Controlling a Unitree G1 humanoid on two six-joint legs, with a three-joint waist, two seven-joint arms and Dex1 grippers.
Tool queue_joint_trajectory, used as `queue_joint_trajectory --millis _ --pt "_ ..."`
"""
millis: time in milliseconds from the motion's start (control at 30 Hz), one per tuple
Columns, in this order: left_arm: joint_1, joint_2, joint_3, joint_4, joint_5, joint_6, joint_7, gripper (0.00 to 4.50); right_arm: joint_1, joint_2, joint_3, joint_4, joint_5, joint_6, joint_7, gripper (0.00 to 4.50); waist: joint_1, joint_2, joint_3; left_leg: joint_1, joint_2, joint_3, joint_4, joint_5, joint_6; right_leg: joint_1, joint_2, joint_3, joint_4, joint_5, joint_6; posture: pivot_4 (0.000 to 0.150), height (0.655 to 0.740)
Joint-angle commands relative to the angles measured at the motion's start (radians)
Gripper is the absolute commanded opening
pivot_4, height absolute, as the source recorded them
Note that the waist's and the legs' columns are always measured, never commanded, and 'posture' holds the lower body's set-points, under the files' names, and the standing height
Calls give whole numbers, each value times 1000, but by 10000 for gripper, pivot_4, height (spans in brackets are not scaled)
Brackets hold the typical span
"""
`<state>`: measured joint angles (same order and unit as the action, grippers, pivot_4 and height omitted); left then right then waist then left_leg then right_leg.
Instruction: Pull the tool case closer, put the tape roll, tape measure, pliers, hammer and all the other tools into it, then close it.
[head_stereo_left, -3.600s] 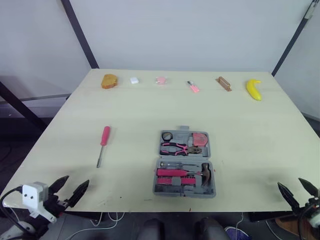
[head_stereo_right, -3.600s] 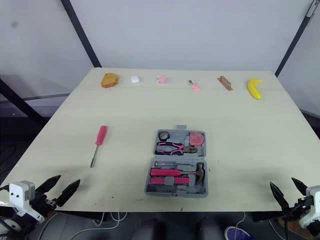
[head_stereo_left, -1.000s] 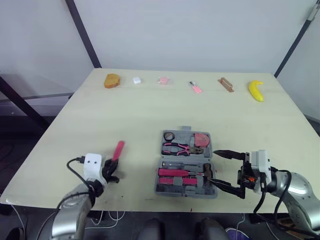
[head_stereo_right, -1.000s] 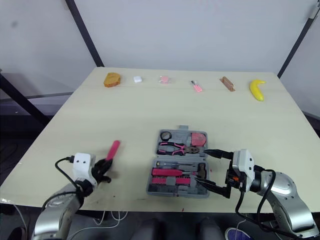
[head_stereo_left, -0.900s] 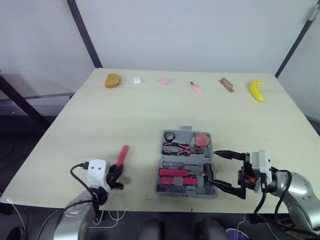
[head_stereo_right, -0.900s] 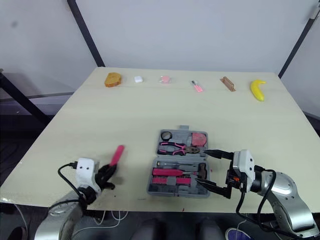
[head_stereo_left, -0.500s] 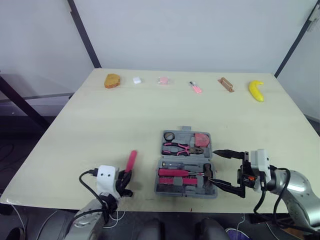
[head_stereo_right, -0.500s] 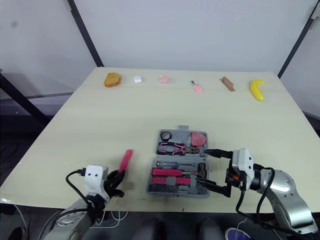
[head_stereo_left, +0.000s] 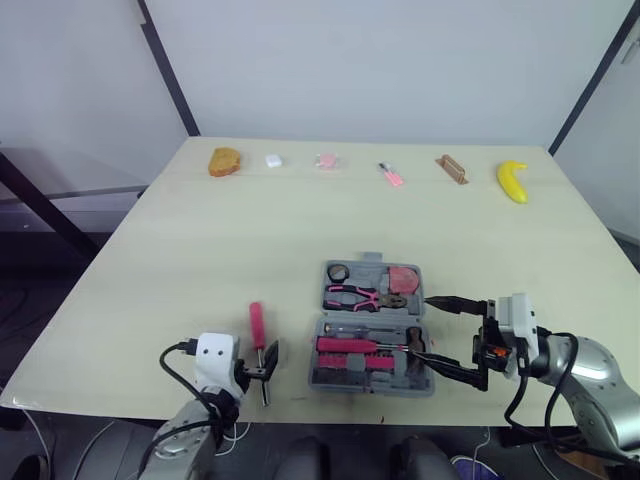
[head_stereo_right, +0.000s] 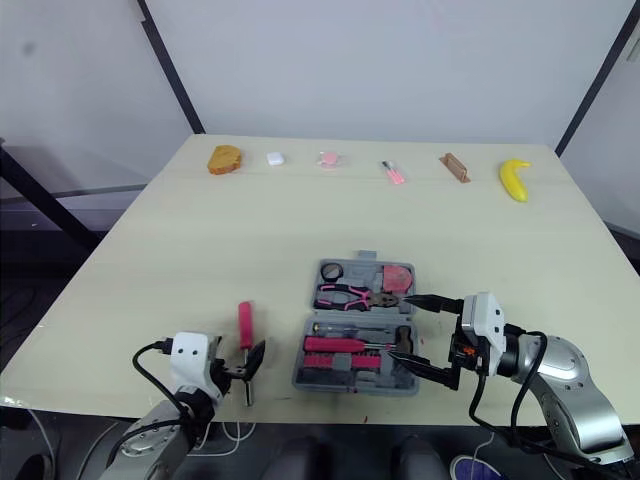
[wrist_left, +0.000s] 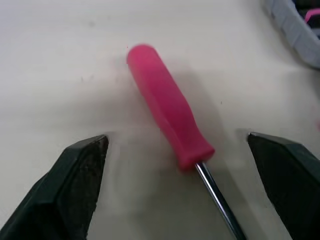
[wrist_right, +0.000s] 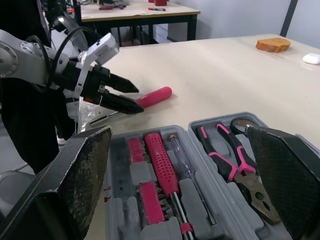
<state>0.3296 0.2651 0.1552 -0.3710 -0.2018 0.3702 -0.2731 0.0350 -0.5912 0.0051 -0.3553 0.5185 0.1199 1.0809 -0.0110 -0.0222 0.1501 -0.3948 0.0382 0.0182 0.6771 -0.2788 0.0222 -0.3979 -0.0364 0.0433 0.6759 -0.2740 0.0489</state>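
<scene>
Open tool case (head_stereo_left: 316, 378) at lower centre, with the pink screwdriver (head_stereo_left: 259, 340) lying just left of it.
Your right gripper (head_stereo_left: 425, 328) is spread wide at the case's right edge. Your left gripper (wrist_left: 177, 142), the nearer one, is spread astride the screwdriver without touching it. The handle points toward frame top, the shaft toward bottom.

No lettering, label, brand, number or sign can be read on the tool case (head_stereo_left: 366, 272), on the tools lying in it, or on anything else on the tabletop (head_stereo_left: 250, 230).
</scene>
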Motion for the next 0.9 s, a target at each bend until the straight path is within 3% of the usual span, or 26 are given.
queue_joint_trajectory --millis 33,200,333,500,567,767,900 --pt "15 19 21 -59 -31 -22 -36 44303 -2 -16 -6 -45 26 5 16 45000 0 0 0 0 0 0 0 0 0 0 0 0 0 0 0 1500 7400" --pt "-4 102 38 -113 -73 5 -120 44303 1 -55 -11 -53 41 8 76 45000 1 0 0 0 0 0 0 0 0 0 0 0 0 0 0 1500 7400" --pt "-76 228 70 -99 -124 21 -240 44303 -2 -89 -31 -43 64 21 109 45000 0 0 1 0 0 0 0 0 0 0 1 0 0 0 0 1500 7400" --pt "-207 461 45 46 -137 -91 -543 44303 -16 -105 -32 -21 61 21 129 45000 2 1 1 0 -1 -1 0 0 0 0 3 -1 0 0 -1 1500 7400" --pt "-298 550 12 183 -128 -194 -711 44303 -21 -100 -27 -21 57 22 125 45000 1 2 2 0 -1 0 0 0 0 0 3 0 -1 0 -1 1500 7400" --pt "-694 708 -185 616 -74 -566 -1269 44303 -18 -81 -18 -24 43 11 108 45000 8 3 4 -1 -1 4 0 0 0 0 4 -2 -3 0 -1 1500 7400" --pt "-898 855 -496 745 -138 -814 -1341 44303 -18 -78 -26 -21 39 4 105 45000 9 2 5 -4 -1 4 0 0 0 0 4 -2 -5 0 0 1500 7400"
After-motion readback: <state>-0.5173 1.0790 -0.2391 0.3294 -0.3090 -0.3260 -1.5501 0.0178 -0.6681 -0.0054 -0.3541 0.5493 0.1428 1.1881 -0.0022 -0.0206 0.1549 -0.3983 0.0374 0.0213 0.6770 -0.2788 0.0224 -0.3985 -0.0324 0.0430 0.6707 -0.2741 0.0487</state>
